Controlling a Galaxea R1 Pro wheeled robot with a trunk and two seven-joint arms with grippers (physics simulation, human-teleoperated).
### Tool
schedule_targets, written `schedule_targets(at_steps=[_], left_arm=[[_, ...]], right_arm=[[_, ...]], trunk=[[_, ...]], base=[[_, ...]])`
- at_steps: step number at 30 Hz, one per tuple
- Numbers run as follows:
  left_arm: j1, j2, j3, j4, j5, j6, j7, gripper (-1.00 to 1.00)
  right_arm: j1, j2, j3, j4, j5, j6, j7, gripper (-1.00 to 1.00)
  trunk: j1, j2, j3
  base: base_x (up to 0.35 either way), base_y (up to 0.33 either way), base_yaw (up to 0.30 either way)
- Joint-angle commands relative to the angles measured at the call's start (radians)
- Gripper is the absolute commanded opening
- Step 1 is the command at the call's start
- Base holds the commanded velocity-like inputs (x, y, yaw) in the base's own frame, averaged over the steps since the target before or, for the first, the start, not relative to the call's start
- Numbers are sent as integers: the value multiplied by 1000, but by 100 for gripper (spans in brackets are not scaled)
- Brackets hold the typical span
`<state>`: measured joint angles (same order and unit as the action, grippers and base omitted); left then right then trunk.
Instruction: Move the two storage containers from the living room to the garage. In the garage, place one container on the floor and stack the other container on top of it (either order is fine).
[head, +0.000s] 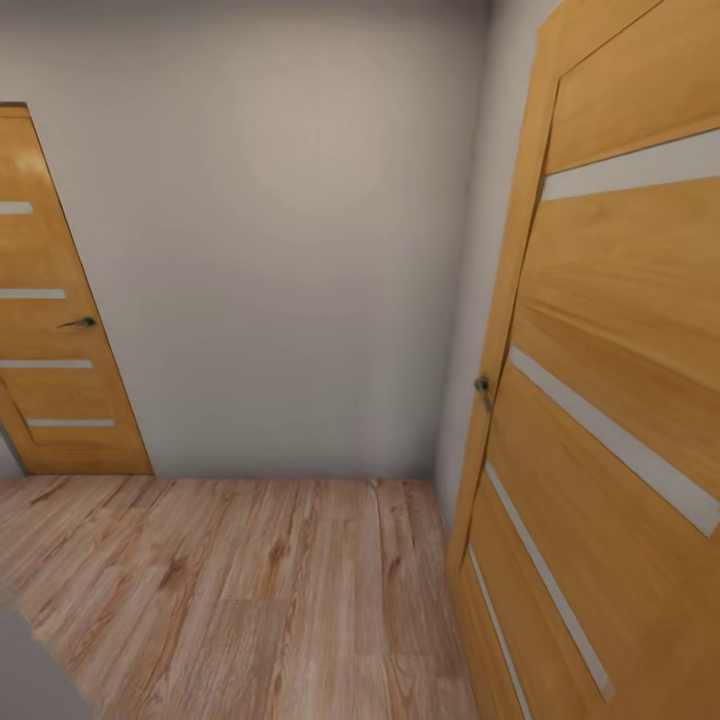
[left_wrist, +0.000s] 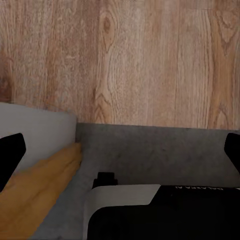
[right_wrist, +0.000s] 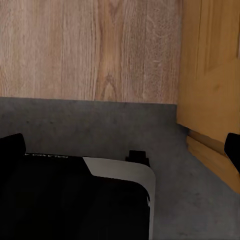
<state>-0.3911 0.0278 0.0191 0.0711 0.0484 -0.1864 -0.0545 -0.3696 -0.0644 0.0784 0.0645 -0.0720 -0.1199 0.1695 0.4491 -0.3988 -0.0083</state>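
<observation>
Your head view faces a plain pale grey wall (head: 290, 230) above light wood plank flooring (head: 230, 590); an orange-brown wooden door with pale stripes (head: 620, 400) stands open close on the right, and another like it (head: 55, 330) is shut at far left.

Your left wrist view looks down past the left gripper (left_wrist: 120, 150), jaws wide apart and empty, at dark grey concrete floor (left_wrist: 160, 150) meeting the planks.

Your right wrist view has the right gripper (right_wrist: 120, 150) equally spread and empty, over the same threshold beside the door's edge (right_wrist: 210, 90). No orange-red container is in sight.

Open left claw (left_wrist: 120, 150) above wood planks (left_wrist: 130, 55) meeting grey concrete (left_wrist: 160, 150).
</observation>
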Motion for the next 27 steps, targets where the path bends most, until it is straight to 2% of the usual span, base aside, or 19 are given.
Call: schedule_targets(at_steps=[1,14,20,27], left_arm=[[-2,0,2,5,5,-7,-5,100],[-2,-2,2,4,5,-7,-5,100],[-2,-1,2,4,5,-7,1,100],[-2,-1,1,5,5,-7,4,100]], right_arm=[[-2,0,8,5,-8,-8,5,100],[-2,0,9,5,-6,-9,7,100],[-2,0,9,5,-6,-8,7,100],[-2,0,9,5,-6,-8,7,100]], trunk=[[1,-1,-1],[1,-1,-1],[1,-1,-1],[1,-1,-1]], base=[[211,0,0],[33,-4,0],[158,-150,0],[37,-35,0]])
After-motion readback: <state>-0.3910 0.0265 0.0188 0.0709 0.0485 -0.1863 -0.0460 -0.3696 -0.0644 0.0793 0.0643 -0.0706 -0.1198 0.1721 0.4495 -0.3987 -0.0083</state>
